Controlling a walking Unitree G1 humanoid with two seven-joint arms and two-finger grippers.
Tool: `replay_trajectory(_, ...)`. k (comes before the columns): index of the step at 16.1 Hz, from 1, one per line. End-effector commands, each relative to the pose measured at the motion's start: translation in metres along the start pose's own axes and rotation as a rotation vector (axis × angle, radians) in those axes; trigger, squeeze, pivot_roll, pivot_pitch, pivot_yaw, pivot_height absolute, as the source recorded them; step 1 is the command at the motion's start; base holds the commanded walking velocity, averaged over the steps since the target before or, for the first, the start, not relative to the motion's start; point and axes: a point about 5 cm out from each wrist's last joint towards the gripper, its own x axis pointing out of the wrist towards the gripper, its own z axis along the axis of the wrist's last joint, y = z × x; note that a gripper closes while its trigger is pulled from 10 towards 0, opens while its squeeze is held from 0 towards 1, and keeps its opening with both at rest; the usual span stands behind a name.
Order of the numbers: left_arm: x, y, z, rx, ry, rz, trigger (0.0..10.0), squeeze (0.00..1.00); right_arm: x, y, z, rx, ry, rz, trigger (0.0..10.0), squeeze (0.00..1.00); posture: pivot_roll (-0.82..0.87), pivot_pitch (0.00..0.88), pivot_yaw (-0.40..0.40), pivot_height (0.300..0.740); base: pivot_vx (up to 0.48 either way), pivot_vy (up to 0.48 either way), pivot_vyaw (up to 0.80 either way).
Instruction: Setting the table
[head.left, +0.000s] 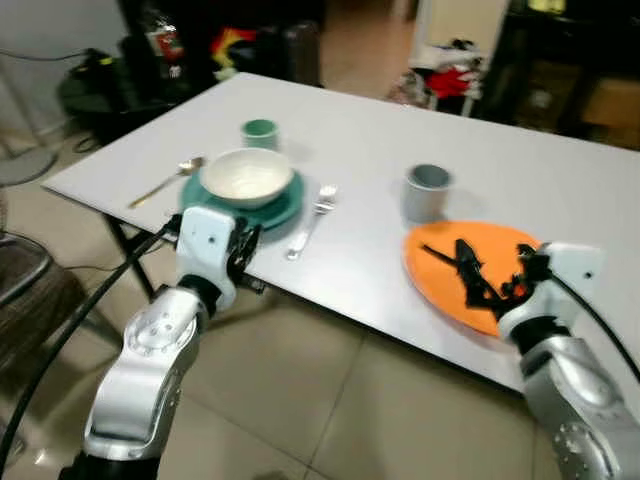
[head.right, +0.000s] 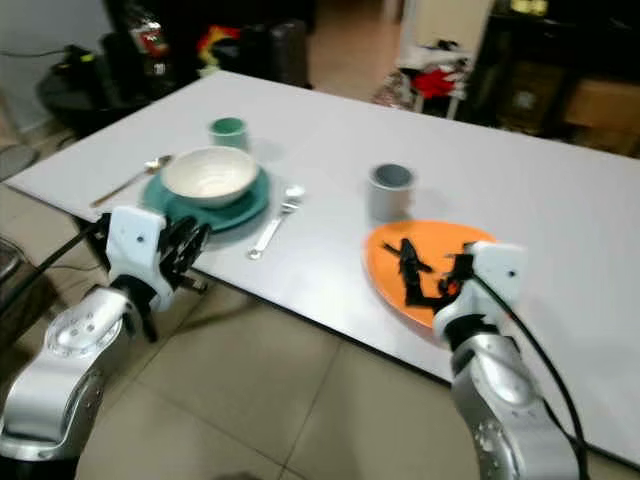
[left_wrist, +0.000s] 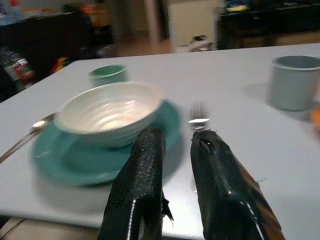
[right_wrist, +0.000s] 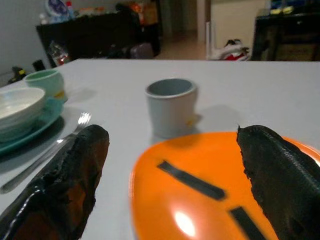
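The orange plate (head.left: 470, 272) lay at the white table's (head.right: 330, 130) near edge, just in front of the grey cup (head.left: 428, 190). The right gripper (head.left: 495, 270) hovered over it, fingers spread wide. To the left of the cup, the left gripper (head.left: 243, 252), fingers nearly closed on nothing, faced the white bowl (left_wrist: 107, 110); its wrist view showed a fork (left_wrist: 198, 114).

We count two plates on the white table (head.left: 560, 170): one teal plate (head.left: 283, 210) and one orange plate (head.left: 450, 262). One white bowl (head.left: 246, 177) sits on the teal one. We see two cups, a green cup (head.left: 259, 132) and a grey cup (head.left: 428, 191). For cutlery we make out one fork (head.left: 312, 220) and one spoon (head.left: 165, 182); anything more among the dark clutter beyond the table is too blurred for us to count.
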Motion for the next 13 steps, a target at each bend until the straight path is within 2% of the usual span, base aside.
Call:
replay_trajectory(1, -0.0029, 0.0025, -0.0044, 0.012, 0.029, 0.027, 10.0, 0.0, 0.0018, 0.0024, -0.002, -0.008, 0.007, 0.027, 10.0, 1.0, 0.05, 0.0, 0.002, 0.74, 0.0, 0.0, 0.8)
replay_trajectory(4, 0.0023, 0.005, -0.0036, 0.023, 0.022, 0.018, 10.0, 0.0, 0.0039, 0.0059, -0.0012, -0.058, 0.002, 0.039, 10.0, 1.0, 0.03, 0.0, 0.012, 0.74, 0.0, 0.0, 0.8)
replay_trajectory(7, 0.0041, 0.0067, -0.0004, 0.018, 0.017, 0.036, 10.0, 0.0, 0.0055, 0.0048, -0.0023, -0.015, -0.004, 0.036, 10.0, 1.0, 0.04, 0.0, 0.007, 0.74, 0.0, 0.0, 0.8)
replay_trajectory(10, -0.0006, 0.0061, -0.004, 0.05, 0.036, 0.011, 10.0, 0.0, 0.0063, 0.0032, -0.0067, 0.074, 0.008, -0.003, 10.0, 1.0, 0.04, 0.0, -0.005, 0.74, 0.0, 0.0, 0.8)
replay_trajectory(13, 0.0043, 0.006, -0.0055, 0.033, 0.045, 0.032, 10.0, 0.0, 0.0089, -0.0018, -0.0107, 0.034, 0.021, -0.028, 10.0, 1.0, 0.03, 0.0, 0.019, 0.74, 0.0, 0.0, 0.8)
